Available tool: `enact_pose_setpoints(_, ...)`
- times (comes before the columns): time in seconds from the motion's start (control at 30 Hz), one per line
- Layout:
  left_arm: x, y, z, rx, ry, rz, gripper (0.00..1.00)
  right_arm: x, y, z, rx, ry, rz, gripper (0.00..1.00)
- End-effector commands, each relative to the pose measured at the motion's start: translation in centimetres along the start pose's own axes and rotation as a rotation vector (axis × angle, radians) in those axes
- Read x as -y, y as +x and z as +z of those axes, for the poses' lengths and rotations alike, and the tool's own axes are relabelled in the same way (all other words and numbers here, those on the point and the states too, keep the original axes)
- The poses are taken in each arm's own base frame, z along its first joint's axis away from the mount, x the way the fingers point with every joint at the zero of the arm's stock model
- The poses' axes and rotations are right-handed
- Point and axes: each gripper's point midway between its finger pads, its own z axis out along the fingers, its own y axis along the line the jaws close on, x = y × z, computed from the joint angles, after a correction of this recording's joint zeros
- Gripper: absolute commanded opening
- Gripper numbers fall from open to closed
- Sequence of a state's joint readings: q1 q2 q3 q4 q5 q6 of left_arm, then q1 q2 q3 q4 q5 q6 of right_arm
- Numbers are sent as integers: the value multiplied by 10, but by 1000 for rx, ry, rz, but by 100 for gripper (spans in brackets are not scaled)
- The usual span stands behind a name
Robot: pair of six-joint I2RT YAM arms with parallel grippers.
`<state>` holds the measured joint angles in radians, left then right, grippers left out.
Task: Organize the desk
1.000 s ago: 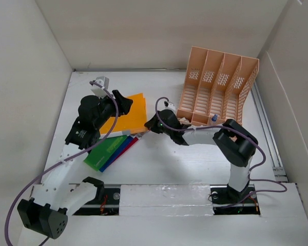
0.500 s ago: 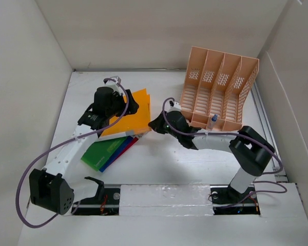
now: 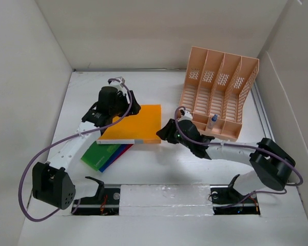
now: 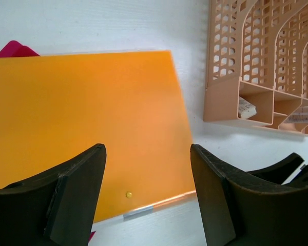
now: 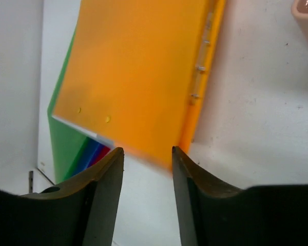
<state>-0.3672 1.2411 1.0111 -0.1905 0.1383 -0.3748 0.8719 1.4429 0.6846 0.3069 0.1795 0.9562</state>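
The white desk carries an orange folder that overlaps a stack of green, blue and red folders. My left gripper is open and empty over the folder's far left part; in the left wrist view the orange folder fills the space under its fingers. My right gripper is open at the folder's near right corner. In the right wrist view the orange folder lies just beyond the tips, with its corner blurred between them. The coloured folders show beneath it.
A peach slotted file rack stands at the back right, close to the right arm, with a small blue-capped item in its front compartments. It also shows in the left wrist view. White wall panels edge the desk.
The orange folder has shifted right and squared up, still over much of the coloured stack. The left gripper moved right over it. The right gripper pulled back to the right and nearer.
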Motion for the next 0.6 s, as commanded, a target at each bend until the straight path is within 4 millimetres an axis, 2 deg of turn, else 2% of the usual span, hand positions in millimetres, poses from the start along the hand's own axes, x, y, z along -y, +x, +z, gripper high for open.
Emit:
enact_pose_setpoints(0.0, 20, -31, -13, 97, 66, 18, 62, 5, 10, 5, -34, 29, -21, 50)
enact_pose_setpoints(0.03, 21, -31, -15, 99, 70, 19, 62, 4, 13, 7, -49, 21, -18, 58)
enact_pose_setpoints(0.13, 22, -32, -19, 110, 77, 20, 62, 10, 26, 10, -83, 14, 25, 66)
enact_pose_setpoints(0.17, 22, -33, -20, 118, 79, 21, 62, 16, 32, 9, -94, 27, 50, 67)
enact_pose_setpoints(0.3, 29, -33, -23, 114, 113, 22, 62, 18, 39, 5, -89, 0, 127, 72)
enact_pose_setpoints(0.37, 34, -35, -26, 124, 137, 22, 62, 20, 34, 6, -52, 4, 167, 77)
enact_pose_setpoints(0.43, 36, -36, -28, 125, 149, 23, 62, 18, 34, 8, -24, -23, 191, 81)
enact_pose_setpoints(0.57, 45, -35, -35, 127, 202, 19, 62, -2, 31, 16, -28, -88, 239, 82)
